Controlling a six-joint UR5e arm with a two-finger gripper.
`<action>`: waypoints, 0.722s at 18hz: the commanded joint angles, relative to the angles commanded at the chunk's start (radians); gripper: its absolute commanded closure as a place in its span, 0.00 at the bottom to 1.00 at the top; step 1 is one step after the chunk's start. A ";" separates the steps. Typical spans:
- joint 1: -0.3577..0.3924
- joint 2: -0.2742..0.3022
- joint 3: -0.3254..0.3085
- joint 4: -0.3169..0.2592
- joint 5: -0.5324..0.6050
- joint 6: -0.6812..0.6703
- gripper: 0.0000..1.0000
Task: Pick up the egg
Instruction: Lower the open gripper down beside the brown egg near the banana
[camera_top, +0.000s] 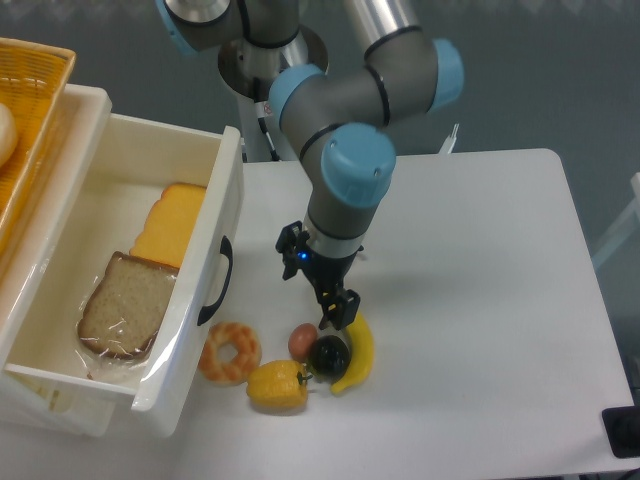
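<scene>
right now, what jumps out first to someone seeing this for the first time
The grey and blue robot arm fills the middle, its open gripper hanging just above a tight cluster of food at the table's front: the egg, a dark round fruit, banana, yellow pepper and doughnut. At left, a white bin holds bread.
</scene>
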 joint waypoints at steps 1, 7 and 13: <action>-0.003 -0.009 -0.009 0.000 0.000 0.000 0.00; -0.014 -0.043 -0.026 0.002 0.002 0.017 0.00; -0.035 -0.086 -0.020 0.003 0.029 0.014 0.00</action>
